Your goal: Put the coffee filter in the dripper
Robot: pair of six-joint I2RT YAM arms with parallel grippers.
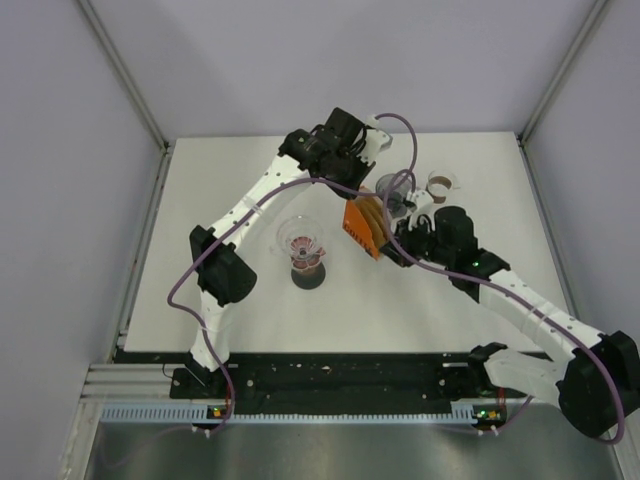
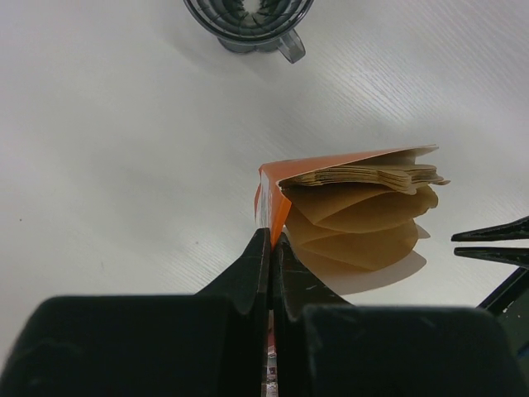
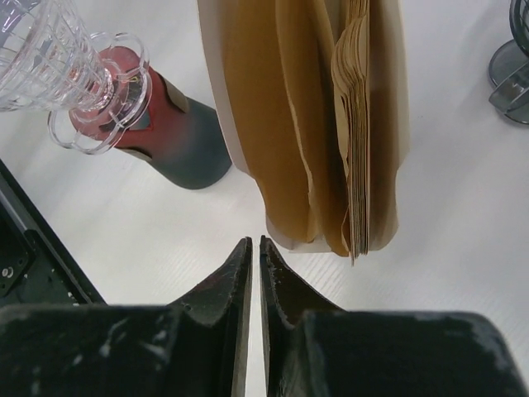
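An orange filter pack (image 1: 362,226) hangs open above mid-table with brown paper filters (image 2: 364,215) fanning out of it. My left gripper (image 2: 271,236) is shut on the pack's orange edge (image 2: 273,194); in the top view it (image 1: 352,203) reaches down from behind. My right gripper (image 3: 254,244) is shut and empty, its tips just short of the filters (image 3: 331,124), to the right of the pack in the top view (image 1: 390,243). The clear glass dripper (image 1: 305,243) sits on a red and dark server (image 3: 165,132) left of the pack, with nothing in it.
A grey ribbed cup with a handle (image 1: 395,190) stands just behind the pack and shows in the left wrist view (image 2: 248,21). A small clear glass vessel with a brown band (image 1: 440,183) stands at the back right. White walls close in the table.
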